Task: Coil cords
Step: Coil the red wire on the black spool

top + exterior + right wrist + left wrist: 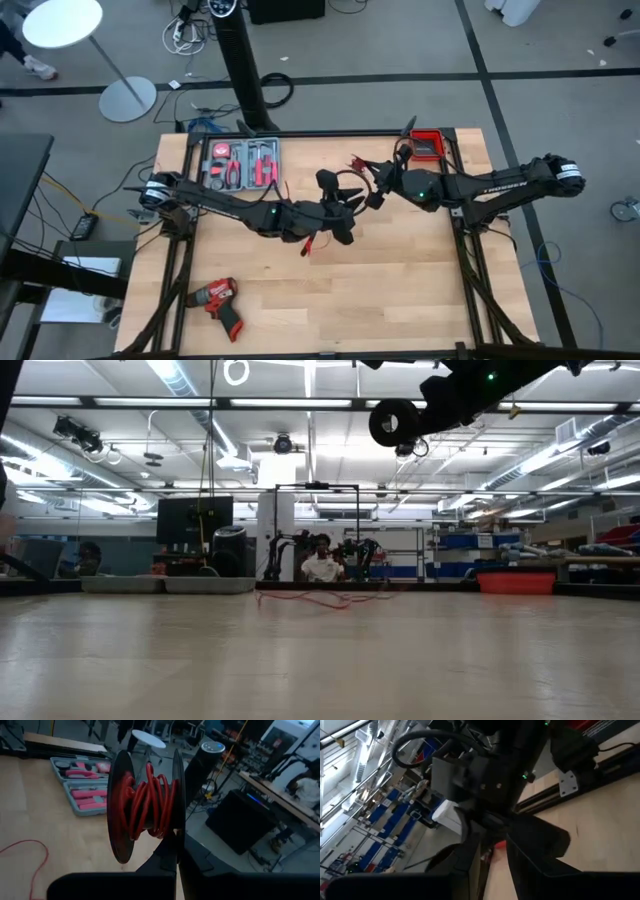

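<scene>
At six o'clock on the wooden surface [400,300], toward the left, a red and black drill [222,305] lies on its side, well apart from everything else. Nearer the centre, the left claw [345,215] hangs above the boards with its fingers partly spread; whether they pinch anything cannot be told. A loose end of the red wire [310,243] trails on the surface just beneath that arm, and the low view shows more of the same wire lying slack across the far boards. At about one o'clock from the left claw, the right claw [380,190] is pressed together on a black spool [145,815], gripping the rim of one flange. Red wire is wound in several turns around the spool's core, between its two dark discs. The spool is held up off the surface, as the low view shows it high overhead. Toward eleven o'clock, at the back edge, a grey tool case [240,165] lies open with red-handled tools. At one o'clock a red box [428,143] sits at the far edge.
</scene>
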Controlling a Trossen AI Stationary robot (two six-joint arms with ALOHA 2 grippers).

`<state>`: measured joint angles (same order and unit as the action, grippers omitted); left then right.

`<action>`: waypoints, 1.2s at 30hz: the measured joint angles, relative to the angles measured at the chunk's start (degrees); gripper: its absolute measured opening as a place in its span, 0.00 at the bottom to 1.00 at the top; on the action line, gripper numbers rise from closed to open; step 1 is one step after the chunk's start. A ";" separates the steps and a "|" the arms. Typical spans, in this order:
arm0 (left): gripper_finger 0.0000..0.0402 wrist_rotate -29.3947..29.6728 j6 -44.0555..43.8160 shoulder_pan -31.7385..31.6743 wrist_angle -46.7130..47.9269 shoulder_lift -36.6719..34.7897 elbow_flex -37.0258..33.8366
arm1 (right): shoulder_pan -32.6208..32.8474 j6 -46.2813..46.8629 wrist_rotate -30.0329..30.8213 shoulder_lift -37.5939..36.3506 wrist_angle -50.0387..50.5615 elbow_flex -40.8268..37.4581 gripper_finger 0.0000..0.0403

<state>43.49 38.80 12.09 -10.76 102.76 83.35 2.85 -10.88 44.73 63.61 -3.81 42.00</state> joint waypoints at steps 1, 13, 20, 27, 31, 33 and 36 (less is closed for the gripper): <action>0.24 -0.18 -0.10 0.21 0.36 0.00 0.00 | 0.00 -0.66 -0.02 0.00 -0.42 0.00 0.00; 0.24 -1.96 -17.54 1.88 11.92 0.00 -2.46 | 0.50 -1.09 -0.09 -1.70 -0.27 0.00 0.00; 0.24 -0.72 -24.05 0.05 7.00 0.05 -9.44 | 2.88 -0.99 0.22 -2.21 -0.79 0.00 0.00; 0.24 -1.33 -27.33 -2.92 0.68 -0.15 -11.48 | 5.86 -4.48 4.93 -2.59 -3.04 0.00 0.00; 0.24 -5.28 -30.47 -4.86 -0.72 -0.15 -11.56 | 7.11 -4.75 5.42 -2.75 -4.52 0.00 0.00; 0.24 -6.28 -31.66 -5.57 -0.62 -0.15 -11.56 | 7.53 -4.65 5.43 -2.78 -4.83 0.00 0.00; 0.24 -9.49 -32.95 -6.22 -1.34 -0.15 -11.56 | 7.98 -4.83 5.42 -2.78 -6.04 0.00 0.00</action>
<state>34.00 5.85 5.86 -12.11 102.61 71.79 10.83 -15.71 50.15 60.84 -9.85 42.00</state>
